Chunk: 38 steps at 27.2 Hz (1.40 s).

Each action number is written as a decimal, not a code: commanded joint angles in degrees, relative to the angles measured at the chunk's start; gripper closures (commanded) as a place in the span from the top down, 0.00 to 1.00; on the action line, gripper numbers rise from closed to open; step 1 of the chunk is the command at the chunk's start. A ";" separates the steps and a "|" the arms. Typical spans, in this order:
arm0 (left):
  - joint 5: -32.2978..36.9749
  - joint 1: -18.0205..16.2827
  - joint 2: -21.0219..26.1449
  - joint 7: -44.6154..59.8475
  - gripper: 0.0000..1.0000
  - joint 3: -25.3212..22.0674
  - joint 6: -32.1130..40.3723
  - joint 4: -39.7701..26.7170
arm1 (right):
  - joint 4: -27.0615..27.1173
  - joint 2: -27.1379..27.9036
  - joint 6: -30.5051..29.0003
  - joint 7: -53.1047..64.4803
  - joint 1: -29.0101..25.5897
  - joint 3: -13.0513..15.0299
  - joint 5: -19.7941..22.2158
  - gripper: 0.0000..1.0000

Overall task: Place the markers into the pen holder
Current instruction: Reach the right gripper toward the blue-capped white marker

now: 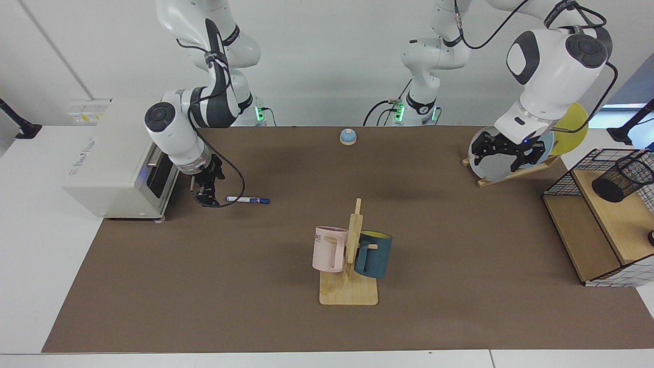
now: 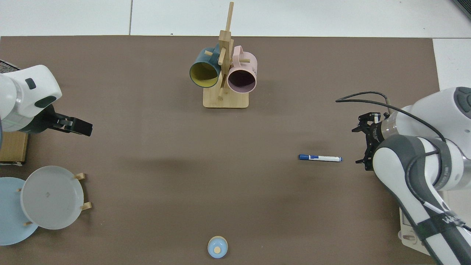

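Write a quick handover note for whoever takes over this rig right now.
Right gripper: low over the mat beside the marker, not touching it, holding nothing.
Left gripper: open, empty, waiting in front of the plate rack.
Marker lies flat on the mat. Pen holder sits tilted on the wire shelf.
Done: nothing placed.
Left: grasp marker, carry it across, drop it into the holder.

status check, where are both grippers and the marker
Right gripper open, low beside marker, not touching. Left gripper open, waits by plate rack. Marker flat on mat; pen holder on shelf, far side. Path clear.
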<state>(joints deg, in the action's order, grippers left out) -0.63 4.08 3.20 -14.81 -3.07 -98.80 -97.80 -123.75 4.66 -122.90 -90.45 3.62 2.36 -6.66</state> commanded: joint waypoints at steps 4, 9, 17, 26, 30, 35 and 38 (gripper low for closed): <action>0.19 -0.57 -1.00 -2.49 1.00 0.17 -0.69 -2.13 | -2.55 0.87 -3.22 1.33 0.07 -0.16 -3.62 1.00; 0.19 -0.83 -0.91 -8.03 1.00 0.17 -1.66 -2.31 | -2.90 2.98 -5.94 1.33 0.77 -0.16 -3.71 1.00; 0.11 -0.92 -1.00 -12.95 1.00 0.17 -1.75 -2.92 | -2.99 4.74 -8.05 1.41 1.12 -0.25 -3.71 0.99; -3.40 -1.97 -1.09 -26.47 1.00 0.17 -2.01 -3.54 | -3.87 4.92 -8.05 3.35 1.91 -0.25 -5.38 0.88; -3.59 -1.97 -1.18 -32.38 1.00 0.26 -3.06 -3.72 | -4.13 5.01 -8.05 3.96 2.00 -0.17 -5.47 0.88; -3.94 -2.06 -1.70 -32.73 1.00 0.26 -4.56 -4.94 | -5.44 5.01 -10.07 4.93 2.00 -0.16 -5.47 0.88; -4.90 -2.15 -2.67 -36.15 1.00 0.17 -7.10 -6.96 | -5.80 5.10 -10.78 5.19 1.83 -0.17 -5.47 0.82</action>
<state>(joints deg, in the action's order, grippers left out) -3.63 2.59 3.10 -46.47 -3.05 -101.81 -100.39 -127.88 9.78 -130.70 -87.90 5.76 2.14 -10.39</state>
